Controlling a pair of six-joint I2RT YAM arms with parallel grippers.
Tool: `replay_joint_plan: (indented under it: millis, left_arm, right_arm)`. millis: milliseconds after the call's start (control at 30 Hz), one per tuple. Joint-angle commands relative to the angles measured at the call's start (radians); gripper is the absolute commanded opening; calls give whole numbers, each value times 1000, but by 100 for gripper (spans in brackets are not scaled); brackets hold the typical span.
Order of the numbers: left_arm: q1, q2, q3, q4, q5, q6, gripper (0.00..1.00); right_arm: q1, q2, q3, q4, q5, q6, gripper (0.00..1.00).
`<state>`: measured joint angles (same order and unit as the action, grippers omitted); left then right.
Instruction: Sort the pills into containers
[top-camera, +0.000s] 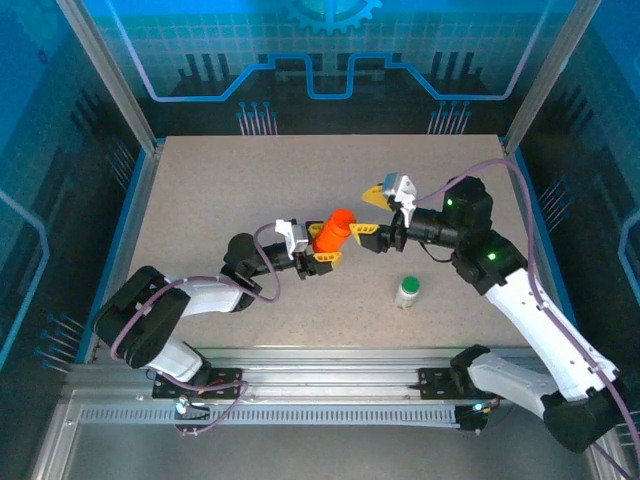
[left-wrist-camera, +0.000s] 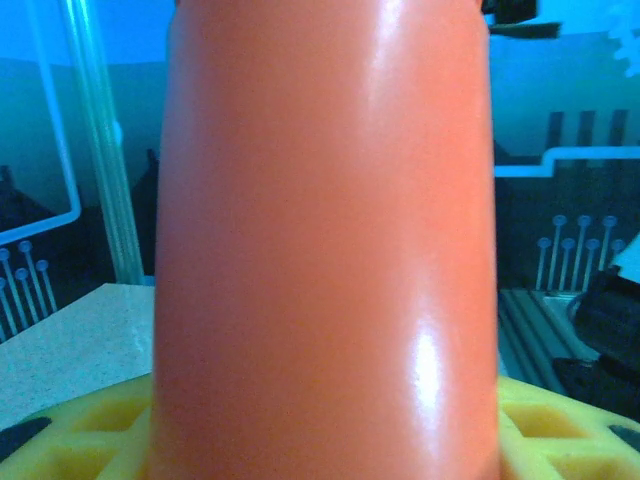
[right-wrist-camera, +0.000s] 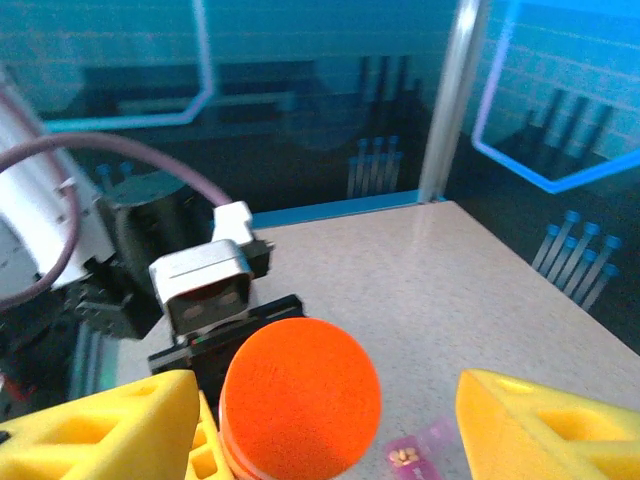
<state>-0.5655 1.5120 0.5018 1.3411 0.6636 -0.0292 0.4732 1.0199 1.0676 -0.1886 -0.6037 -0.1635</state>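
Jaws of the left gripper (top-camera: 322, 252) are clamping the orange bottle (top-camera: 337, 230). The right gripper (top-camera: 371, 213) is hanging open short of its cap (right-wrist-camera: 300, 395). The pill box (right-wrist-camera: 415, 452) is lying on the table (top-camera: 250, 180) just beside the bottle.

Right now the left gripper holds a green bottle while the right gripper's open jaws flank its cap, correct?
No. The left gripper holds an orange bottle, not a green one, as the top external view shows. The right gripper does not yet flank its cap with open jaws.
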Motion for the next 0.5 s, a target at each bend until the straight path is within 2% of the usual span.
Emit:
replay_joint_plan:
  millis: [0, 333, 467]
  left_arm:
    - [2, -4, 13, 59, 77, -31, 0]
    - [1, -9, 14, 59, 123, -40, 0]
    - [2, -6, 19, 59, 143, -40, 0]
  right_arm:
    - [-17, 28, 6, 34, -224, -129, 69]
    - [-24, 128, 74, -58, -377, -206, 69]
    - [-25, 143, 86, -90, -363, -226, 70]
